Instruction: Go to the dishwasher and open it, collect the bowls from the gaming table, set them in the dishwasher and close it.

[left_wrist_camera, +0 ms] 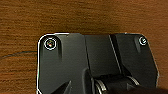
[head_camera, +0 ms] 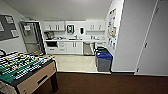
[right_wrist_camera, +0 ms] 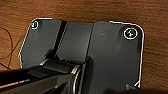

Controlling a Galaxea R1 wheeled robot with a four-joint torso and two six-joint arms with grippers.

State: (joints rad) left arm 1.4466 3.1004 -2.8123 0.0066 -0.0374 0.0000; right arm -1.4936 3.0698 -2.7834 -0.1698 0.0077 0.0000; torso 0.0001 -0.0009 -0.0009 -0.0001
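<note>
The dishwasher (head_camera: pixel 88 48) is the steel-grey front with a dark top strip, set under the white counter at the far end of the kitchen, and it looks closed. It is well ahead of me, across a brown floor and then a pale one. I cannot make out the gaming table or the bowls from here. Both wrist views look down on brown wood-grain floor past the robot's own dark plate.
A green-field foosball table (head_camera: pixel 22 68) stands close at the front left. Bins, one grey with a blue lid (head_camera: pixel 104 61), line the right wall near the kitchen. A white wall corner (head_camera: pixel 125 50) juts in on the right. A stainless-steel refrigerator (head_camera: pixel 31 37) is at the back left.
</note>
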